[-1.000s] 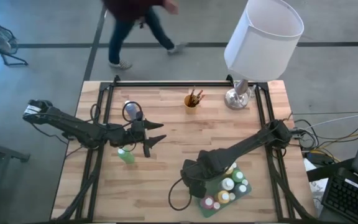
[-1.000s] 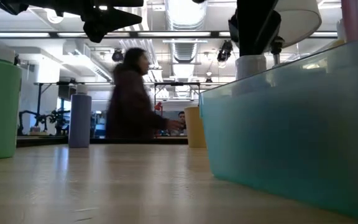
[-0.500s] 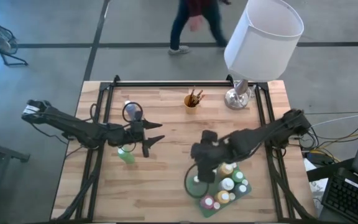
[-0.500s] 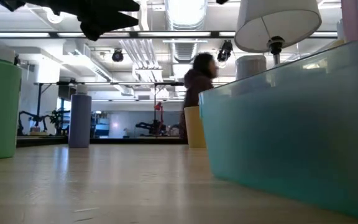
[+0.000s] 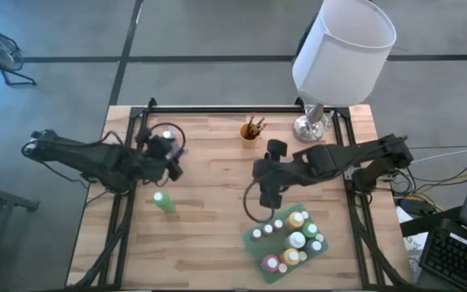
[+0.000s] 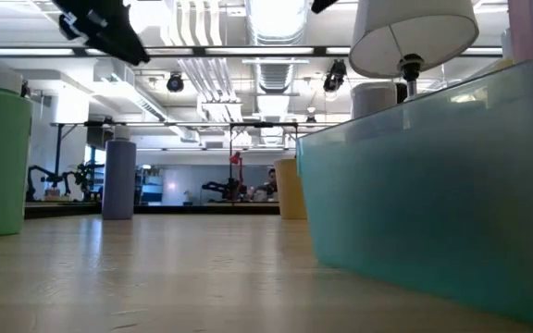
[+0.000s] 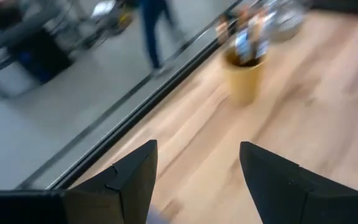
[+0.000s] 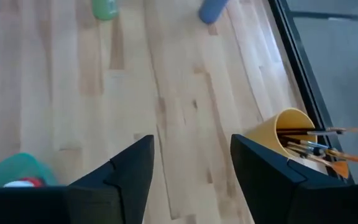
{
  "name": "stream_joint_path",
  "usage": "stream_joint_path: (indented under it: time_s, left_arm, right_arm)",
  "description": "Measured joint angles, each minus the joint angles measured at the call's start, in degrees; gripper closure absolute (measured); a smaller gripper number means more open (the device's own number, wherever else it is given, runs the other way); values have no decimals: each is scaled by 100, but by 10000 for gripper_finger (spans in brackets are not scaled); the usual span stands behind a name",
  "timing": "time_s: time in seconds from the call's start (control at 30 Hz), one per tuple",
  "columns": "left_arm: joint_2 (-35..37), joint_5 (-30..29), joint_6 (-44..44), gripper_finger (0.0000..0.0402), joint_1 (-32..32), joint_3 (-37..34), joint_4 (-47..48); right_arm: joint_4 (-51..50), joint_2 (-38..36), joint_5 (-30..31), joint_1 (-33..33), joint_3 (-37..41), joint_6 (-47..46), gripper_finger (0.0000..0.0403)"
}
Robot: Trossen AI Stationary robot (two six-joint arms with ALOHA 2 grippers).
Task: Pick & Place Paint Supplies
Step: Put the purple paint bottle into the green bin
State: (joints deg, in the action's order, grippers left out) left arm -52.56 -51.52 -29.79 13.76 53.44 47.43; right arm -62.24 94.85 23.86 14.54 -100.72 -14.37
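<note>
the green bottle [image 5: 165, 203], at the left gripper's [image 7: 196, 180] five o'clock, looks light and slick; grasp its body. both claws, including the right gripper [image 8: 190, 168], gape empty.

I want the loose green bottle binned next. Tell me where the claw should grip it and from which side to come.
Grip the green bottle around its body just under the cap, coming straight down from above. It stands upright and alone on the table, nothing touching it, so its sides look free. The left claw is nearest; its fingers are open and empty.
</note>
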Motion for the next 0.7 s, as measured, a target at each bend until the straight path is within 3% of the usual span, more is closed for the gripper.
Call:
stream_joint_path:
  time_s: [0.1,0.2,0.3,0.4,0.7]
  left_arm:
    - [9,19,-313,168,-348,229,939]
    - [11,385,-325,168,-850,426,1393]
    - [0,1189,-42,168,-1560,544,1427]
    - [-34,2021,380,168,-2410,596,1418]
    - [-162,3235,1034,168,-4299,528,1356]
  right_arm:
    - [-21,30,-71,-199,1,-3,202]
    - [-35,48,-565,-386,1,-15,207]
    - [-29,48,-1003,-517,1,-18,212]
    - [-33,48,-1068,-599,1,3,215]
    - [-50,48,-1087,-631,1,176,225]
